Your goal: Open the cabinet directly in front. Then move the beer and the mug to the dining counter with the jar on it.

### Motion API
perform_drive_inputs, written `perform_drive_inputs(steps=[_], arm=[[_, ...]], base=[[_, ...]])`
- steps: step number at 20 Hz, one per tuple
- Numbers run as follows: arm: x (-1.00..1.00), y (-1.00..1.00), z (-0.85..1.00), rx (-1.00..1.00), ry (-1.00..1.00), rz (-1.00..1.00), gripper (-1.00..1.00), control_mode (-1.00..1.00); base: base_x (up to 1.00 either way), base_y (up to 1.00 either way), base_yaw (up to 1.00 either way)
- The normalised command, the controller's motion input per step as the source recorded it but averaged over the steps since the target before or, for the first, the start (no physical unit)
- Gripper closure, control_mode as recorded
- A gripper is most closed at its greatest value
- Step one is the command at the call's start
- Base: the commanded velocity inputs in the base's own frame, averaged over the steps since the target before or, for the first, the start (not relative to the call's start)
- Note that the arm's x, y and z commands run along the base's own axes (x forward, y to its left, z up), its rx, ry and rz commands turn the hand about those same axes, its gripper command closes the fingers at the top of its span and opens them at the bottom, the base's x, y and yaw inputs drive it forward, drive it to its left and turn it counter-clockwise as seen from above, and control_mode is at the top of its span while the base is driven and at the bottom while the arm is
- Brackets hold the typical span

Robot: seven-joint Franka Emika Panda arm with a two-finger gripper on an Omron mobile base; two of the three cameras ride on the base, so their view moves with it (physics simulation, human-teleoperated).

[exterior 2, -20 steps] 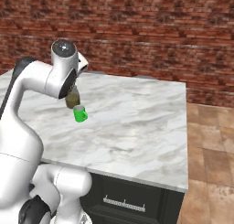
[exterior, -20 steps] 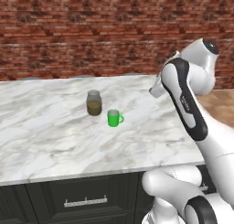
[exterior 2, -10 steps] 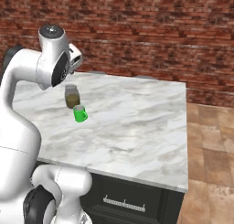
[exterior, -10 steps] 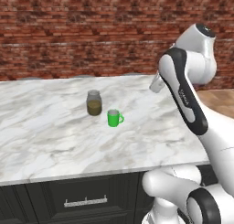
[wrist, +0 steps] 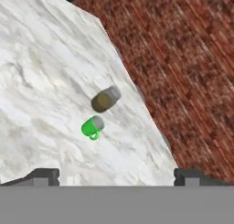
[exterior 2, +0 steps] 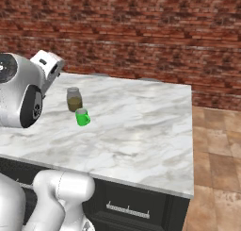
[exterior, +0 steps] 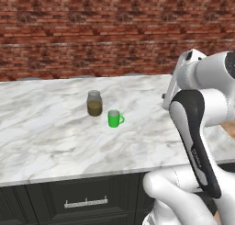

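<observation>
The green mug [exterior: 114, 119] [exterior 2: 83, 117] stands upright on the marble top of the dining counter [exterior: 46, 137] [exterior 2: 141, 126], right beside the glass jar [exterior: 94, 103] [exterior 2: 74, 99] with olive-brown contents. From the hand view I look down on the mug [wrist: 93, 126] and the jar [wrist: 106, 99] from a distance. My gripper [wrist: 117, 177] is open, its two dark fingertips [wrist: 43, 175] wide apart with nothing between them, high above the counter [wrist: 36, 81] and well back from both things. The beer and the cabinet are out of view.
A red brick wall [exterior: 114, 31] runs behind the counter. Dark drawers with silver handles [exterior: 86, 203] [exterior 2: 127, 210] sit under the top. The counter ends at the right, where tiled floor [exterior 2: 216, 154] begins. My white arm [exterior: 197, 127] fills the near right side.
The arm has drawn back toward the base, away from the mug and jar. The jaws have stayed open. Mug and jar have not moved.
</observation>
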Motion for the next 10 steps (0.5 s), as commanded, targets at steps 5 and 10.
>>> perform_drive_inputs(steps=[5,10], arm=[[-0.08,0.00,0.00,-0.01,-0.03,0.00,-1.00,-1.00],[0.00,0.00,0.00,0.00,0.00,0.00,-1.00,-1.00]], base=[[0.00,0.00,0.00],[0.00,0.00,0.00]])
